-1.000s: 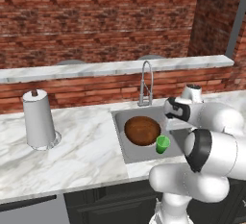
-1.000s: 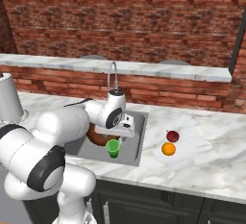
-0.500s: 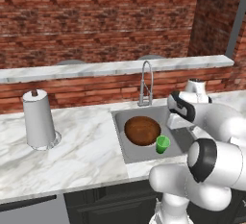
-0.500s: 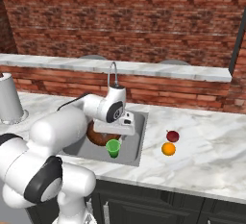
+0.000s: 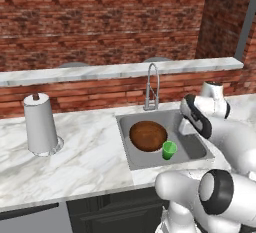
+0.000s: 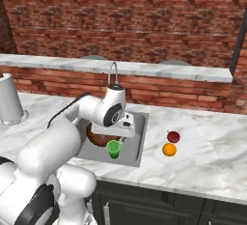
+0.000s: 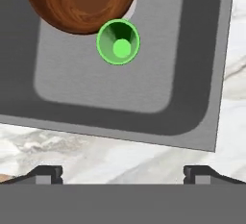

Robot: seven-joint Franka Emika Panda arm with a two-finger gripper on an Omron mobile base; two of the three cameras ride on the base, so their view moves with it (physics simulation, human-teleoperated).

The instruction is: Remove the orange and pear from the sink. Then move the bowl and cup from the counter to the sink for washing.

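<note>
While I watch the left base view, the bowl (image 5: 148, 136) sits inside the sink (image 5: 197, 149) w/ the cup (image 5: 169, 150) upright just beside it, toward the front rim. My arm hangs over the sink's right side. A paper towel roll (image 5: 41, 130) stands well apart on the surface (image 5: 75, 162) to the left, and the tap (image 5: 151, 84) rises behind the basin. Nothing blocks the way out.

Right base view: the orange (image 6: 169, 149) and pear (image 6: 173, 136) lie on the surface right of the sink, near each other, both out of the basin. Wrist sits above the bowl and cup. By my read the task looks about done.

Hand view: the jaws (image 7: 123, 172) are spread wide, empty, grasping nothing, tips at the bottom edge over the marble by the sink's rim. Cup and bowl look to be touching, or v. close; can't tell which.

Risks from here: if I swing low on the way out, the wrist could clip the cup and tip it, or knock the tap. A careless sweep to the right could roll the orange, since it's round and loose on a flat top.
</note>
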